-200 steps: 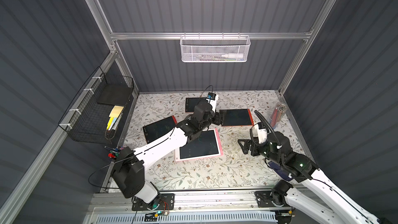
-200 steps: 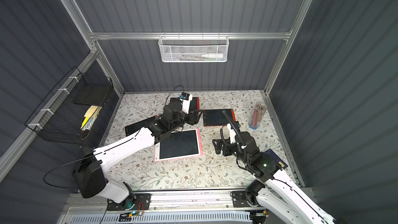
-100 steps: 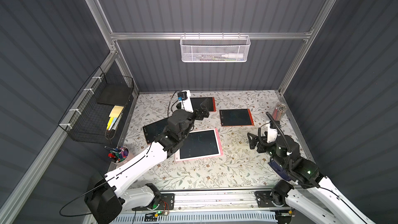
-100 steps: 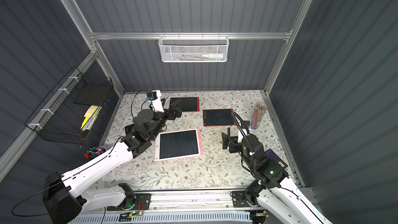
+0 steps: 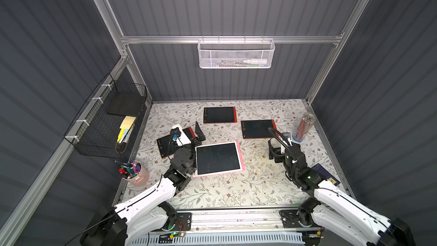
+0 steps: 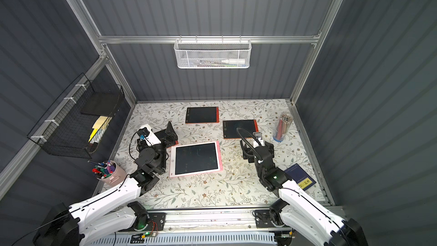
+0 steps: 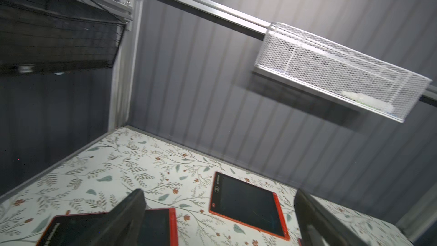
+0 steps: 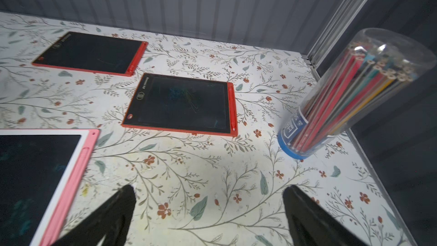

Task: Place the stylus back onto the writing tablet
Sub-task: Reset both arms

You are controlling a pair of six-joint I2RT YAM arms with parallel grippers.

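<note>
A red stylus [image 8: 233, 107] lies in the side slot of the right red writing tablet [image 8: 179, 102], which shows in both top views [image 5: 256, 128] [image 6: 240, 128]. A second red tablet [image 5: 220, 114] lies at the back. A third [image 5: 165, 145] is partly hidden under my left arm, and a pink one [image 5: 218, 158] lies in the middle. My left gripper [image 5: 199, 132] [image 7: 218, 194] hangs open and empty over the third tablet's right end. My right gripper [image 5: 273, 152] [image 8: 209, 190] is open and empty over bare table, in front of the right red tablet.
A clear tube of coloured pencils [image 5: 303, 127] stands at the right edge. A pink cup of markers [image 5: 134, 173] sits front left, and a blue booklet [image 5: 326, 177] front right. A black wire basket [image 5: 106, 124] hangs on the left wall, a white mesh basket [image 5: 236, 54] on the back wall.
My left arm has drawn back from between the back and right red tablets toward the front left. My right arm has come down a little.
</note>
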